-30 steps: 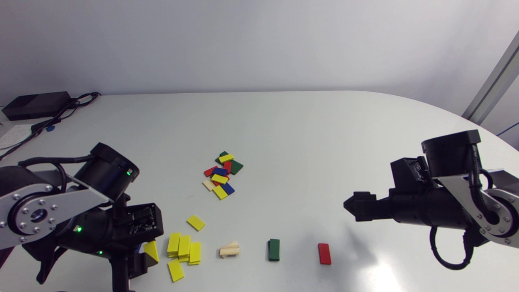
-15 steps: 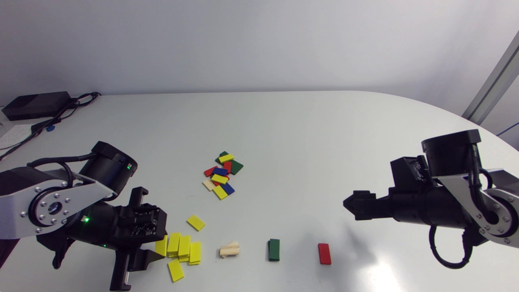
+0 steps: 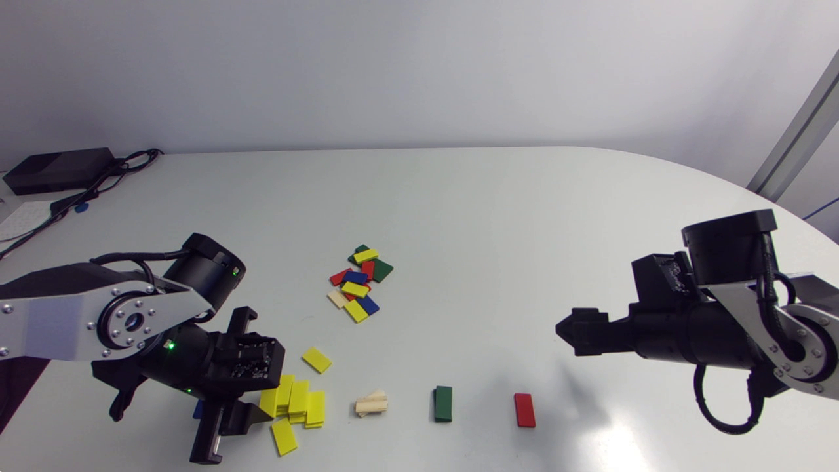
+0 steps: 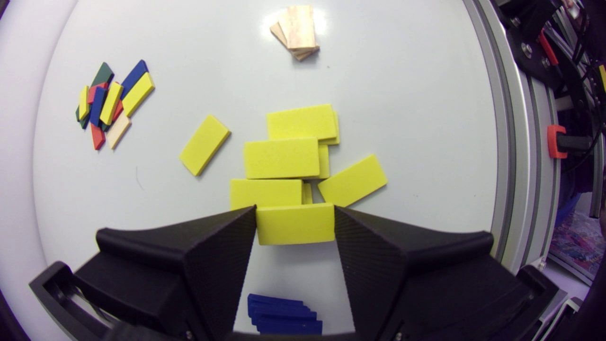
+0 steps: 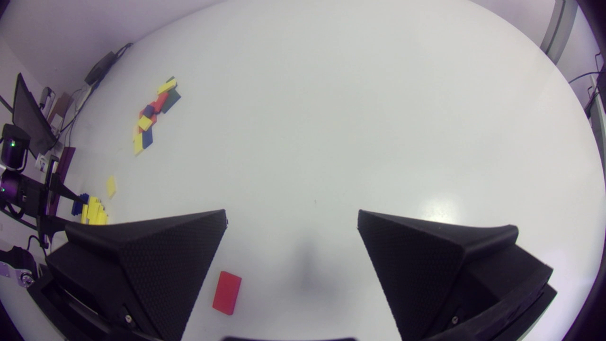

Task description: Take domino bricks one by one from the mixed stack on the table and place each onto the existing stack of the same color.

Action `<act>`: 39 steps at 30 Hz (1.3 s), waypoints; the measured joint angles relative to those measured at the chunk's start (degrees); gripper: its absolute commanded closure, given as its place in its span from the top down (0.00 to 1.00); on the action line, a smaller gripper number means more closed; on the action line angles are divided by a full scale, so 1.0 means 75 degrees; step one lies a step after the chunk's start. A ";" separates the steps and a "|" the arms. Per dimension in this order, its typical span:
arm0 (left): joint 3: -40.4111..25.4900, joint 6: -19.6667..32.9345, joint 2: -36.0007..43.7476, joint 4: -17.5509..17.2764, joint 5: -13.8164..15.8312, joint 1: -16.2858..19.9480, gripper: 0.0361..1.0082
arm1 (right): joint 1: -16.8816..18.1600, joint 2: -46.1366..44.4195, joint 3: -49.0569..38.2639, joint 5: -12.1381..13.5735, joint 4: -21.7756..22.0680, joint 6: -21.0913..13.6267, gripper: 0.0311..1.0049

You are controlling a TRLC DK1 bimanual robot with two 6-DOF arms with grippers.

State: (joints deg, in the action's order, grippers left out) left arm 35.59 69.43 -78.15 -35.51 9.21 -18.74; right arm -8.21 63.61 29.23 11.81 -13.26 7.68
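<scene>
Beside the yellow stack [image 4: 281, 158], left pincer [image 4: 295, 210] clamps a yellow brick [image 4: 294, 225] among loose ones [image 4: 204, 144]; right pincer [image 5: 292, 218] gapes empty.

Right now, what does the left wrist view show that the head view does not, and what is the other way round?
Only the left wrist view: the left hand is shut on the yellow brick, with one finger at each end. Only the head view: the green stack, the red brick and the right hand. Both: the yellow pile, the wooden stack and the mixed stack.
</scene>
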 measured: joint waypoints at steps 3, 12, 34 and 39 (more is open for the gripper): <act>0.0073 0.0003 -0.0003 -0.0009 0.0000 0.0000 0.35 | 0.0000 0.0012 0.0000 0.0000 -0.0003 -0.0003 0.97; 0.0297 0.0006 -0.0015 -0.0085 0.0000 0.0000 0.35 | 0.0000 0.0055 0.0000 0.0000 0.0020 -0.0009 0.97; 0.0542 0.0006 -0.0449 -0.0085 -0.0017 -0.0195 0.42 | 0.0000 0.0154 0.0000 0.0000 0.0055 -0.0026 0.97; 0.0542 0.0003 -0.0536 -0.0085 -0.0017 -0.0204 0.45 | 0.0000 0.0154 0.0000 0.0000 0.0055 -0.0026 0.97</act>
State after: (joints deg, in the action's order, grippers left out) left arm 39.66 69.45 -82.17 -36.14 9.08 -20.27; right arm -8.21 64.77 29.23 11.81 -12.84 7.49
